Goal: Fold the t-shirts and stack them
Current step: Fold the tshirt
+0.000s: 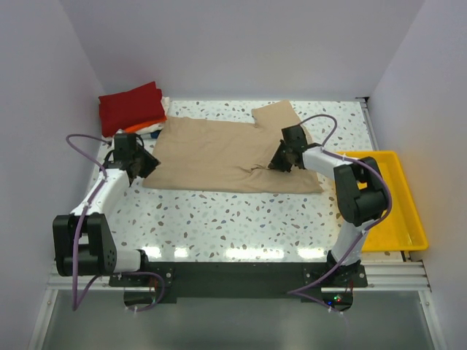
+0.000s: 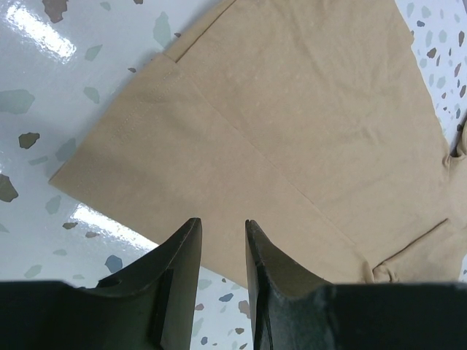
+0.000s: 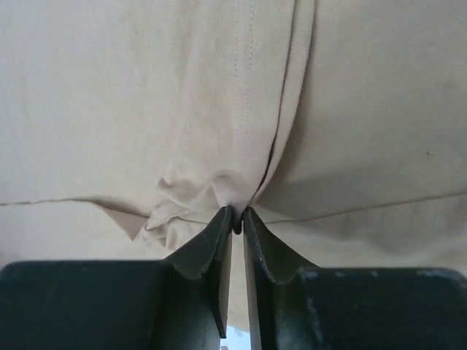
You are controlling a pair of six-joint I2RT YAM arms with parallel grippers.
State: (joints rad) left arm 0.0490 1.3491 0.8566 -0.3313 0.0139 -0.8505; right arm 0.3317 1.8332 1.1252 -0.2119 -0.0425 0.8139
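Across the middle of the counter (image 1: 219,219) the tan shirt (image 1: 211,157) lies spread flat, with folded shirts (image 1: 131,108) stacked at upper left. Light and limp, it should bunch easily, so hems suit gripping. The right pincer (image 3: 237,213) clamps a puckered seam. The left pincer (image 2: 222,227) stands apart over the shirt's edge.

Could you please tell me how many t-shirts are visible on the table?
5: the tan shirt spread out centrally; dark red, orange, white and navy ones stacked at the far-left corner. More may hide in that pile.
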